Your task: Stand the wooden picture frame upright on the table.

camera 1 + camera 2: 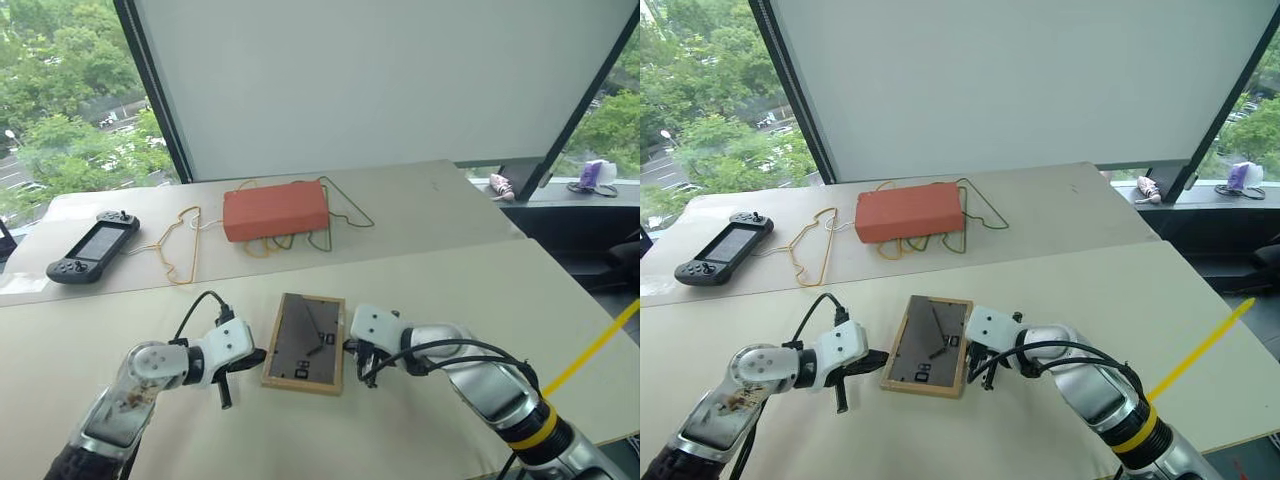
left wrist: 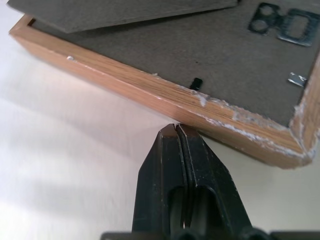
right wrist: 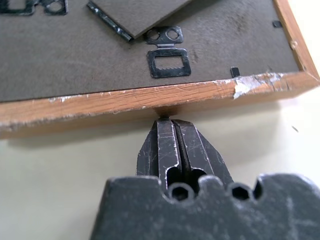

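The wooden picture frame (image 1: 305,343) lies flat and back-up on the near part of the table (image 1: 500,300), dark backing showing, its fold-out stand (image 1: 318,332) partly lifted and a metal hanger clip (image 3: 168,56) near one edge. The left gripper (image 1: 226,392) sits at the frame's left edge and the right gripper (image 1: 367,374) at its right edge; both pincers are closed on nothing, their 2 fingers pressed together with the tips at or just short of the wooden rim, as each wrist view shows. The step in hand looks like bracing the frame from both sides to tip it up. To do it well, I would keep the 2 tips level with each other on opposite rims, press inward evenly so the frame does not skid or twist, and raise the far edge so it comes to rest on its near edge and the stand. As for containers, the orange-red box (image 1: 276,210) sits closed on the far table, lying on yellow and green wire hangers (image 1: 338,215); its contents cannot be seen. A handheld game console (image 1: 92,246) lies far left.
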Robot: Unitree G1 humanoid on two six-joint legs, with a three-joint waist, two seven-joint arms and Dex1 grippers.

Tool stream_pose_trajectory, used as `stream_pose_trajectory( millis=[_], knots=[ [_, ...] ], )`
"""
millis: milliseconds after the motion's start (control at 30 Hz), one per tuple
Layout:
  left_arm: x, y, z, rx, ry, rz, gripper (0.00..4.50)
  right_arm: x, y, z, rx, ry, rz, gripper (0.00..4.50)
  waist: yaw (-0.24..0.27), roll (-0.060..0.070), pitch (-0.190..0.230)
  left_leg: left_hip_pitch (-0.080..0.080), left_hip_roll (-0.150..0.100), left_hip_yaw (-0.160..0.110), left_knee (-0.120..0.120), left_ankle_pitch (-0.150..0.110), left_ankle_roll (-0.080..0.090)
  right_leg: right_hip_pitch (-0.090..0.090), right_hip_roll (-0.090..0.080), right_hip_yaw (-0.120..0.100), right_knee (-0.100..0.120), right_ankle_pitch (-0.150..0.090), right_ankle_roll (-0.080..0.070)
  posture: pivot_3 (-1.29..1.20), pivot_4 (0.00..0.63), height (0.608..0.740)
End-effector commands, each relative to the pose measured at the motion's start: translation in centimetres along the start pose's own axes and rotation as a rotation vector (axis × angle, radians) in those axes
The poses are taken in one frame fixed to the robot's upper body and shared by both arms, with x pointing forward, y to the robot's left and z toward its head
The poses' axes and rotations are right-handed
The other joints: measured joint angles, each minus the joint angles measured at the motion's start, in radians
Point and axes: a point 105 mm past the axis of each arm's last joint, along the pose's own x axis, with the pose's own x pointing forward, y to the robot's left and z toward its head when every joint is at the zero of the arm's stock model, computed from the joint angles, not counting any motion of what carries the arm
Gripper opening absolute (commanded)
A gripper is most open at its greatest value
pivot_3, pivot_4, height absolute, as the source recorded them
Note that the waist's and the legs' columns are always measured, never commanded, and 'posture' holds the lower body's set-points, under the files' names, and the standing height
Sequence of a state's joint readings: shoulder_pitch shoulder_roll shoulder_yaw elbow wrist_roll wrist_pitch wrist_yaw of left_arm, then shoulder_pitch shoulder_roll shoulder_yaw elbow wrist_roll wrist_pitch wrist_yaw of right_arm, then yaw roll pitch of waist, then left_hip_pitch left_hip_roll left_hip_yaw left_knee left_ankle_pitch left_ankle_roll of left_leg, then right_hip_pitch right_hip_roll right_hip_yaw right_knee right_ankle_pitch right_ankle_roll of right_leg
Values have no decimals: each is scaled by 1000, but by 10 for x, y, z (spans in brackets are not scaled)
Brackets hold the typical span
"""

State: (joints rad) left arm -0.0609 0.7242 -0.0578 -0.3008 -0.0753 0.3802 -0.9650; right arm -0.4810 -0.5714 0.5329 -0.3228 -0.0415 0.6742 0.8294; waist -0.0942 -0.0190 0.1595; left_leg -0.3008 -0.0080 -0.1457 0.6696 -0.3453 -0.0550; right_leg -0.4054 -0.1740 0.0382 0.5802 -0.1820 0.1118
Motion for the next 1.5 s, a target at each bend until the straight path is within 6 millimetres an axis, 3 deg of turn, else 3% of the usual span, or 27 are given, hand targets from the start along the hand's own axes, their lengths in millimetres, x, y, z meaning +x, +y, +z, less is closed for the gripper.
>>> stream_pose_trajectory(
  millis=[33,267,500,633,733,833,1033,1133,1233,1400,1500],
  knots=[
    [-6,-8,-15,-68,72,-2,66,22,21,-4,-31,19,117,0,-2,-1,0,0,3,2,0,0,0,0,4,1,0,0,0,0,150,740],
    [-5,-29,-11,-103,62,-90,66,29,18,-10,-36,47,123,0,-1,-1,-1,6,12,2,-4,0,0,1,15,3,9,-5,-8,0,150,740],
    [-7,-25,-16,-93,94,-82,66,24,20,-18,9,80,129,0,1,0,-1,11,14,2,-6,0,0,1,16,4,14,-9,-12,0,150,740],
    [-12,-13,-21,-71,114,-46,66,6,13,-39,75,131,83,0,22,1,-1,10,14,2,-7,0,0,1,17,4,14,-9,-14,0,150,740],
    [-20,-5,-23,-54,116,-30,66,-21,6,-62,111,179,47,0,41,1,-1,10,14,2,-8,-1,1,0,16,3,13,-9,-16,0,150,740],
    [-27,0,-21,-75,87,-13,66,-44,2,-71,125,186,21,0,66,1,-1,10,14,2,-8,-2,1,0,15,2,10,-10,-16,0,150,740],
    [-43,-2,-16,-133,-10,-42,66,-71,-10,-57,112,26,-48,0,83,1,-1,3,14,2,-8,-2,1,0,15,1,4,-10,-16,0,150,740],
    [-48,3,-11,-78,-97,-24,66,-76,-2,-36,138,-156,-28,0,81,1,0,-1,14,2,-8,-2,1,-6,15,1,3,-9,-16,0,150,740],
    [-48,4,-11,-11,-123,-32,66,-75,1,-28,181,-233,-8,0,77,1,1,-8,14,2,-8,2,-6,-16,16,1,5,-8,-17,0,150,740],
    [-43,10,-7,154,-154,-17,66,-62,10,-29,156,-212,41,0,76,1,1,-9,14,2,-8,1,-4,-17,16,1,5,-8,-17,0,150,740],
    [-41,16,-4,377,-158,22,66,-52,12,-32,146,-167,66,0,76,1,1,-9,14,2,-8,1,-5,-17,16,1,5,-8,-17,0,150,740]
  ],
)
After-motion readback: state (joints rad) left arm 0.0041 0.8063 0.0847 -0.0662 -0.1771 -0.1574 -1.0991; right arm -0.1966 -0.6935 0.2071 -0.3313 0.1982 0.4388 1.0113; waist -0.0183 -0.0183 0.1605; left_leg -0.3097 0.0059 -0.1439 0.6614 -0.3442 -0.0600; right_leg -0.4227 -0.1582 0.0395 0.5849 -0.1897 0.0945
